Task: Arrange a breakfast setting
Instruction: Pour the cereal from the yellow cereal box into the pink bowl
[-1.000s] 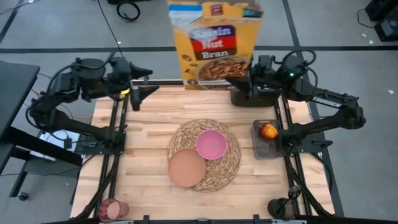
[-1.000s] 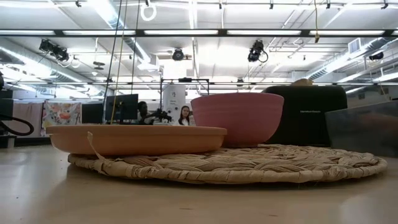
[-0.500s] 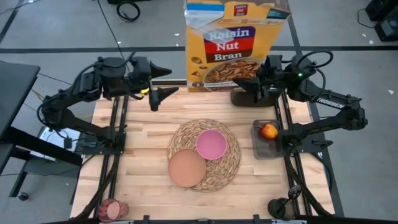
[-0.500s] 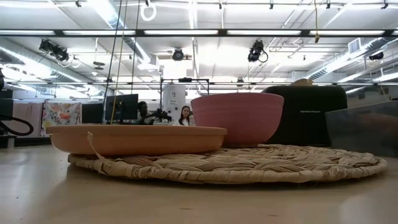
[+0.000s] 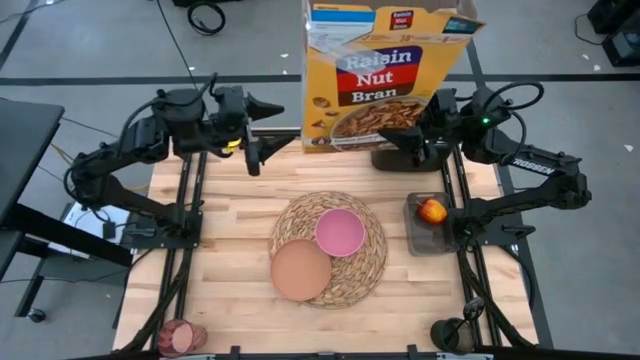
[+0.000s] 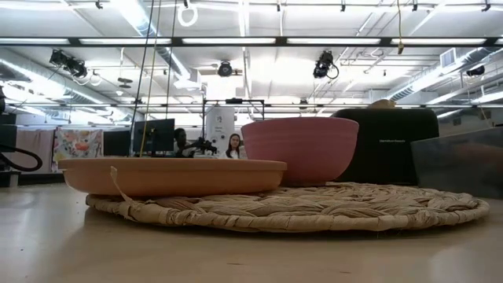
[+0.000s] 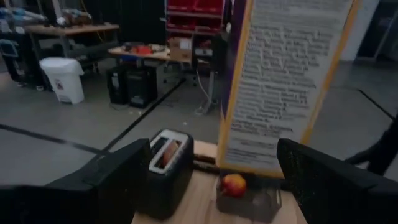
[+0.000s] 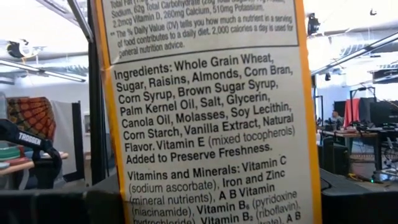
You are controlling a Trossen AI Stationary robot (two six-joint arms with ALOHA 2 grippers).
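High view: right gripper clenched on cereal box, carried rightward since a second ago; left gripper released, following; bowl awaits cereal.

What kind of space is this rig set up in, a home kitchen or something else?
Not a kitchen; most likely a robotics lab or workshop. The wooden table stands on bare grey floor, the low view shows open ceiling strip lights with people at monitors, and the left wrist view shows workbenches.

From overhead we see the whole table; at tabletop level we face the placemat closely; both wrist cameras share the cereal box.
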